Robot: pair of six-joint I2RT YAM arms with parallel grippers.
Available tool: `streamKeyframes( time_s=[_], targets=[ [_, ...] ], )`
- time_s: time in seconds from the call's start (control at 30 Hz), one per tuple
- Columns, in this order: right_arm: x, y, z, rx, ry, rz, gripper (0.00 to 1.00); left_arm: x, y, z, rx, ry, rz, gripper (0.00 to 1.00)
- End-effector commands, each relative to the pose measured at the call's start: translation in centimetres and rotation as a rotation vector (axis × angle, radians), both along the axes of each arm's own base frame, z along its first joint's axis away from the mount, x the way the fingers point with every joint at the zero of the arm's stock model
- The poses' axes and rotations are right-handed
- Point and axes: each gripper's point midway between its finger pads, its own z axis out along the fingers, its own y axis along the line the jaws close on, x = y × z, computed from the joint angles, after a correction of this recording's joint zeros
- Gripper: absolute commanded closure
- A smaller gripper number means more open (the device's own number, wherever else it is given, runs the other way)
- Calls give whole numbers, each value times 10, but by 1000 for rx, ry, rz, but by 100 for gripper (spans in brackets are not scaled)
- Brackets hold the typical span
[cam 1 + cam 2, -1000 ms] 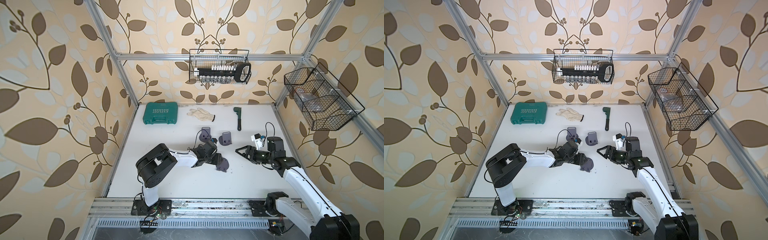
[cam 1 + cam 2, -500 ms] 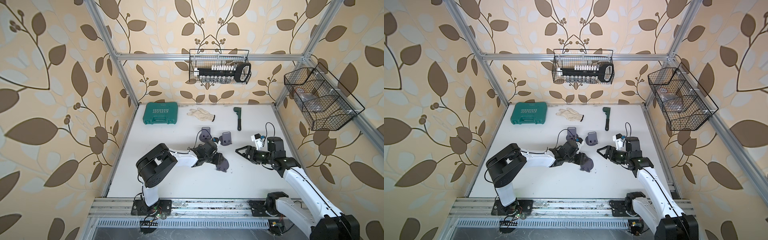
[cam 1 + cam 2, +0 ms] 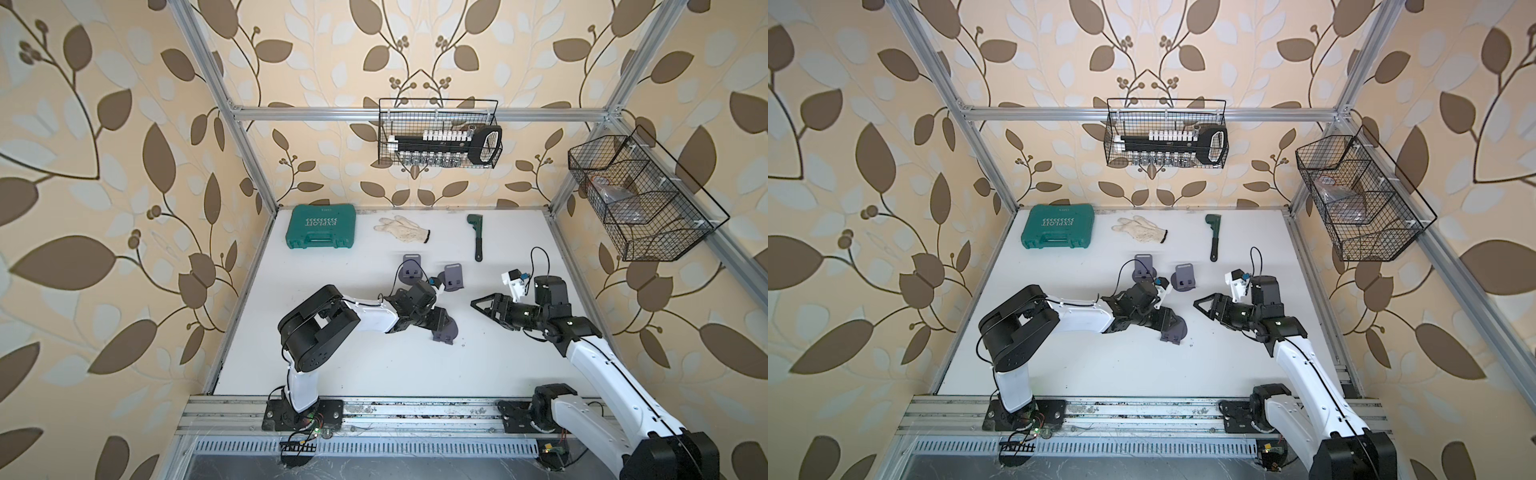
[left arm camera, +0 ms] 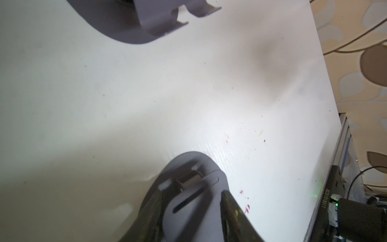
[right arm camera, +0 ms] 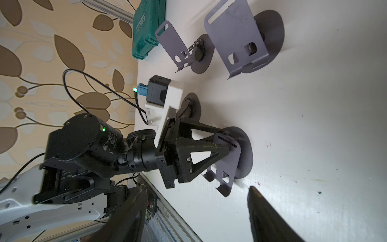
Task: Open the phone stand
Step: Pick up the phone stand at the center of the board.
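While the white table [image 3: 374,374] is scanned from its left side, a green tool case [image 3: 321,226] is met first at the back corner, lying flat, with EXPLOIT printed in white on its lid. Next to it a white work glove [image 3: 401,228] is laid. A little nearer, a rear grey stand [image 3: 411,270] and a second grey stand [image 3: 454,276] are set side by side, unfolded, their plates tilted up from round bases. Just in front of these, near the table's middle, the phone stand [image 3: 451,332] is found, partly covered in both top views by the left gripper [image 4: 191,199]. Its fingers are placed either side of the slotted plate; whether the plate is pinched cannot be told. A wire basket [image 3: 438,141] holding sockets is hung on the back wall. Further right a green wrench [image 3: 476,235] is laid. The right gripper [image 3: 478,305] is held apart from the phone stand, spread wide and empty. A second wire basket [image 3: 648,208] is hung on the right wall.
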Motion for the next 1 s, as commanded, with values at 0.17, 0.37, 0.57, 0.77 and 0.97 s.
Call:
streamKeyframes(
  time_s=[0.17,0.37,0.57,0.77,0.97],
  targets=[
    [-11,1,-13,14,32,5,30,-12,-12,-3,-27,80,-42,61],
    [-7,0,-9,9,23,0,30,-17,-9,-18,6,142,-34,86],
    [-7,0,-10,9,26,-1,30,-19,-9,-20,19,160,-44,100],
    [-9,-1,-1,21,20,1,31,-21,-12,13,-39,160,-53,100],
    [-12,-6,18,49,-6,-23,33,-12,-3,95,-215,158,-22,100]
  ],
)
